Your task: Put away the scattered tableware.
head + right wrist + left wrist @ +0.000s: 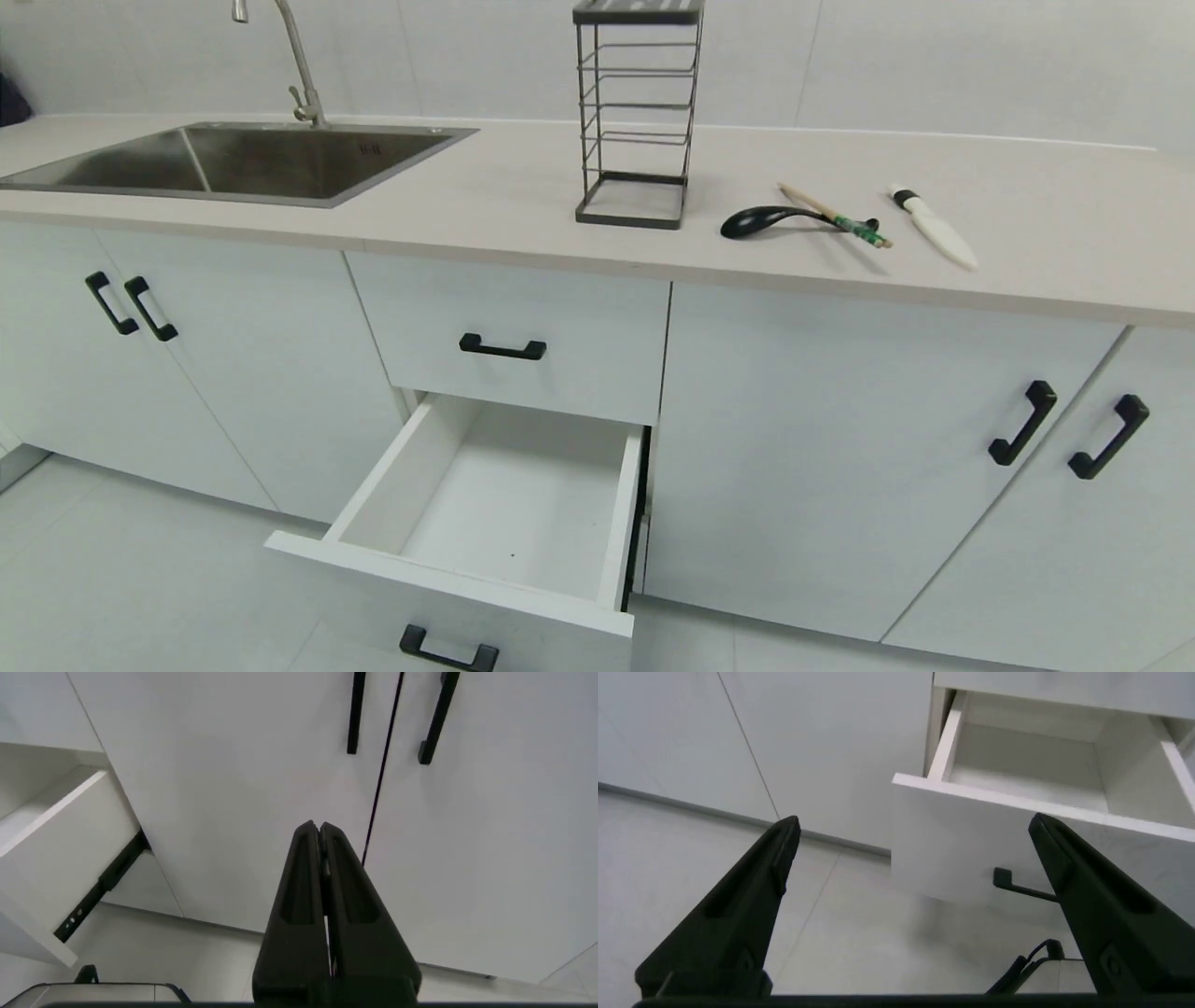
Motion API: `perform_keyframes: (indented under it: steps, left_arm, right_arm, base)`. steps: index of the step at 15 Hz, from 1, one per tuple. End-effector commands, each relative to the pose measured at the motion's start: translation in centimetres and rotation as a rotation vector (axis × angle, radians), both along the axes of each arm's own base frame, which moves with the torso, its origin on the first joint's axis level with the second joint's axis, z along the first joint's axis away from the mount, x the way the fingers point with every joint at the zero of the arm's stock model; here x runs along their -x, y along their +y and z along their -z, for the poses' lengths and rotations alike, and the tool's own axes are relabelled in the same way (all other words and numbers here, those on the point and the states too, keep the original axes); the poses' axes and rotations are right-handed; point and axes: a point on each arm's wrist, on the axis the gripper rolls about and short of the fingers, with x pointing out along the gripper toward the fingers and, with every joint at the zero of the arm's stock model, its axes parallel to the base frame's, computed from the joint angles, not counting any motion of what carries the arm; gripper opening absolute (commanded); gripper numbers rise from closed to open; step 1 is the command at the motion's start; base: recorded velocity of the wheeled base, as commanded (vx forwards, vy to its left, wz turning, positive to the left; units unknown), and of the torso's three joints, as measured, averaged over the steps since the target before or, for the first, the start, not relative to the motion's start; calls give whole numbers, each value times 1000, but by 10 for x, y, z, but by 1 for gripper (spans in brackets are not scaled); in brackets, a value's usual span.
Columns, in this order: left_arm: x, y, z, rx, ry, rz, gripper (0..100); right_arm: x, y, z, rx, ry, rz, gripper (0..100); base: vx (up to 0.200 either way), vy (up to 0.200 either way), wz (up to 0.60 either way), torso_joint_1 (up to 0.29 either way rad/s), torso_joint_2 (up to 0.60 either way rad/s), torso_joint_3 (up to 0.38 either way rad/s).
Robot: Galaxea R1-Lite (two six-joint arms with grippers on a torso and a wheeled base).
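Lying toward the upper right of the head view, the scattered tableware rests on the pale desk (523,201). A black spoon (761,221) has its bowl to the left and its handle arching rightward. There the handle's end meets a pair of wooden chopsticks (836,217) with green patterned tips, laid on a slant. Right of these, and apart from them, lies a white knife (934,227) with a black band near its far end, also on a slant.

Just left of the spoon, at upper centre, a dark wire rack (637,112) stands upright on the desk. A steel sink (243,159) is set into the desk at upper left, with a faucet (294,61) behind it.

Below the desk edge, at centre, an upper drawer (509,336) with a black handle is closed. The lower drawer (504,485) beneath it is pulled well out, at lower centre of the frame. White cabinet doors (840,448) with black handles flank both drawers.

The left claw (915,831) is released, its two dark fingers spread wide, and it hangs low in front of the pulled-out drawer's front panel and handle (1022,887), touching nothing. The right claw (320,833) is clenched, fingers pressed together with nothing between them. It faces the cabinet doors beside the drawer's slide rail (103,882).
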Motion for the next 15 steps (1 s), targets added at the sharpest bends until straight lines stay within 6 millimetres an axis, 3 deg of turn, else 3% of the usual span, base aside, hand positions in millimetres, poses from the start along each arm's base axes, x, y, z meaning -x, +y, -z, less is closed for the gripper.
perform_keyframes:
  steps: [1,12,15]
  left_arm:
    - [0,0,0,1,4,0,100]
    - [0,0,0,1,4,1,100]
    - [0,0,0,1,4,3,100]
  right_arm:
    - [0,0,0,-1,-1,-1,0]
    - [0,0,0,1,0,-1,0]
    - [0,0,0,1,0,-1,0]
  base:
    - [0,0,0,193,-706,-193]
    - [0,0,0,137,-365,-155]
    - [0,0,0,331,-471,-220]
